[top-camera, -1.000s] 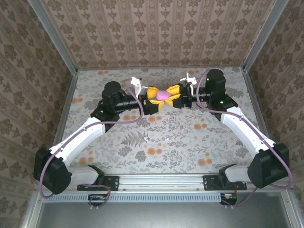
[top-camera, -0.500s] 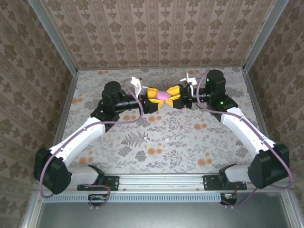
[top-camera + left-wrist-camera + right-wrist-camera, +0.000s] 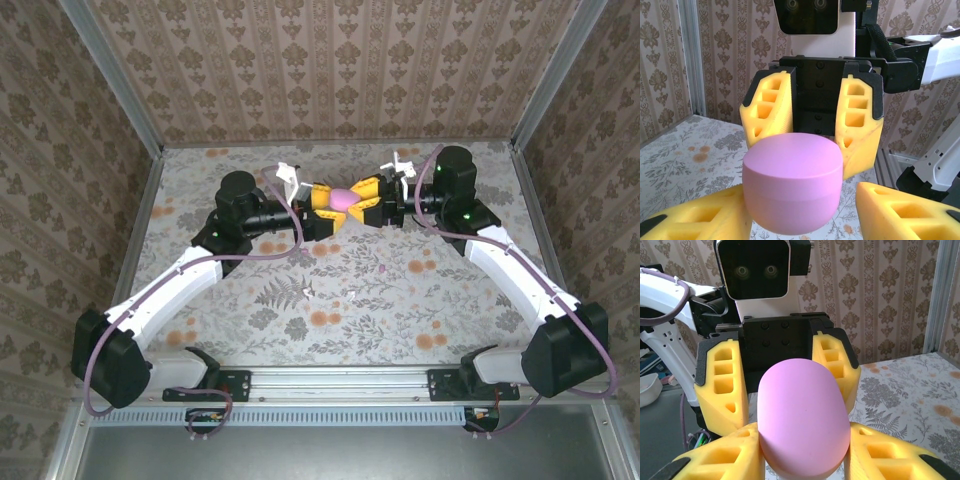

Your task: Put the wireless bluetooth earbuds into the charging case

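Aloft, right pincer [image 3: 802, 434] grips charging case [image 3: 343, 198], clear of table [image 3: 400, 310] edges.

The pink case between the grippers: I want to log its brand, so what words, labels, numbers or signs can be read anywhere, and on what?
None can be read.
The pink charging case is plain, with no logo showing.
The yellow fingers and the black camera housing carry no lettering.
The wallpaper and table cover bear only printed patterns.
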### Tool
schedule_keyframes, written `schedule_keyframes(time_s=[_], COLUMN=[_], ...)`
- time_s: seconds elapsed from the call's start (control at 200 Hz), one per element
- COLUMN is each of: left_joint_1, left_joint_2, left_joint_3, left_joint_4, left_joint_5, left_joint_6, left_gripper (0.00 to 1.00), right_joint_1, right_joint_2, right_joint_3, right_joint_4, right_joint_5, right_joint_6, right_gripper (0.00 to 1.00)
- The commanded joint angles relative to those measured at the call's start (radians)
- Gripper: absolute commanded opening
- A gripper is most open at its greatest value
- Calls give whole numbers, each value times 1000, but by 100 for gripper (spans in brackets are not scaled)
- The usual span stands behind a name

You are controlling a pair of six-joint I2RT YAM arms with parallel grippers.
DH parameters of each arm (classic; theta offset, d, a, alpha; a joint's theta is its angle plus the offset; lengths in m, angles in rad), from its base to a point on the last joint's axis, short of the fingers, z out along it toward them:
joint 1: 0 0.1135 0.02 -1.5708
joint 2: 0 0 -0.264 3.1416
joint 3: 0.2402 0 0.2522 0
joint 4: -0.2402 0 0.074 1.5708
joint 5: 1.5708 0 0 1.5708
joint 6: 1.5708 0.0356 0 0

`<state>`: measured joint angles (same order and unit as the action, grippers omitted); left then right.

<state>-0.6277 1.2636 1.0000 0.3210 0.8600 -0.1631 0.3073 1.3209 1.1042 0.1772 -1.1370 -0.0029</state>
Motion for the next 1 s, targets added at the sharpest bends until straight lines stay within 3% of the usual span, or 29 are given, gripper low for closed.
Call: schedule_keyframes(time_s=[0.0,0.265,0.61,0.995], left_joint_1=[-9,-10,-11,-15], left_joint_2=[6,14,17,20], left_joint_3=[23,34,33,43], left_joint_4=[10,12,8,1], left_joint_5=[21,20,25,22], left_joint_6=[0,-2,-4,5], left_gripper=[56,55,44,47], right_joint_1=[-2,-1,-1,0], right_joint_2=[-14,-14,-15,-8], right_joint_3=[-4,0,4,8], right_joint_4=[5,-39,-45,-77], right_joint_5=[-6,-11,-14,-18], right_joint_6=[-6,-38,-45,-67], right_gripper=[40,40,40,41])
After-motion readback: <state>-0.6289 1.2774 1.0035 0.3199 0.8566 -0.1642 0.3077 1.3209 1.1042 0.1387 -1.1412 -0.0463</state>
